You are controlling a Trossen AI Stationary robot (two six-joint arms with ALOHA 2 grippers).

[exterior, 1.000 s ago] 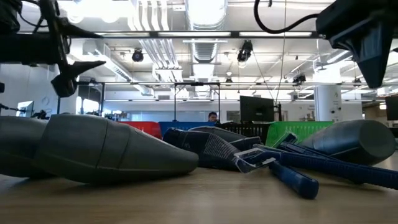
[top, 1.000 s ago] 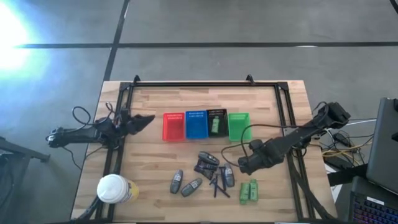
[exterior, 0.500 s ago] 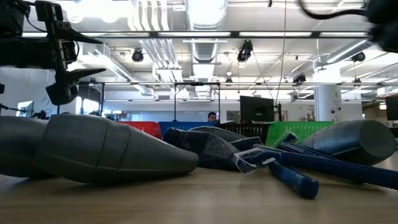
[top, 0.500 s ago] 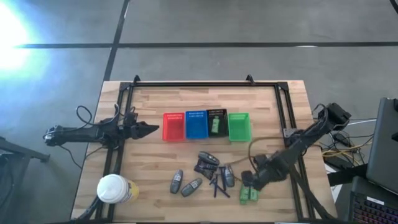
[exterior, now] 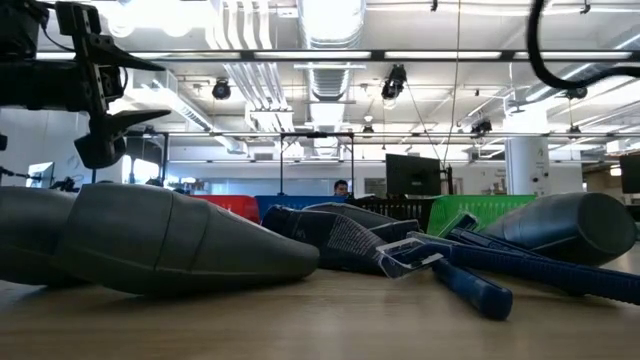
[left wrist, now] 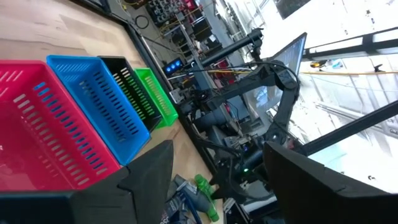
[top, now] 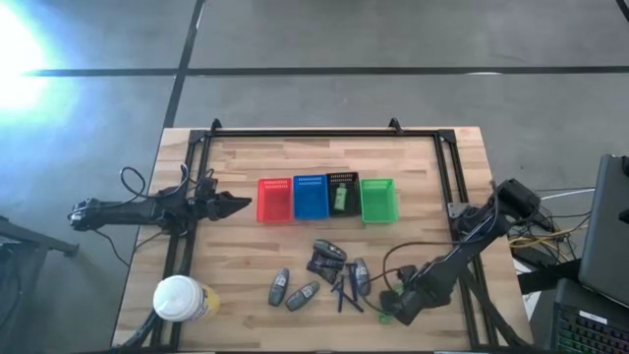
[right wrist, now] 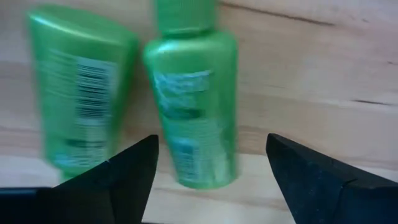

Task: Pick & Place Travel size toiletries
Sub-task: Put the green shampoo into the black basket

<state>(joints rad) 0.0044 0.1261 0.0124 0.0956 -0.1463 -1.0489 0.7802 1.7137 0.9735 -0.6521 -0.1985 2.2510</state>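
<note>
Two bright green bottles (right wrist: 193,93) (right wrist: 74,93) lie side by side on the wood near the table's near right. My right gripper (top: 393,307) (right wrist: 211,174) hangs just above them, pointing down and open, with one finger on either side of one bottle and apart from it. Grey oval tubes (top: 291,290), dark packets (top: 324,258) and thin blue sticks (top: 344,290) lie left of it. Another green bottle (top: 341,200) lies in the black basket. My left gripper (top: 236,205) (left wrist: 217,180) waits open and level, left of the red basket.
Red (top: 274,200), blue (top: 310,197), black (top: 343,183) and green (top: 377,200) baskets stand in a row mid-table. A white-capped yellowish container (top: 179,298) stands at the near left. A black frame (top: 324,133) runs around the table. Monitors and cables sit off the right edge.
My right gripper has gone toward the table's near edge and down, from beside the green basket to just over the two green bottles, tipping steeper. My left gripper has turned a little in place. No toiletry has moved.
</note>
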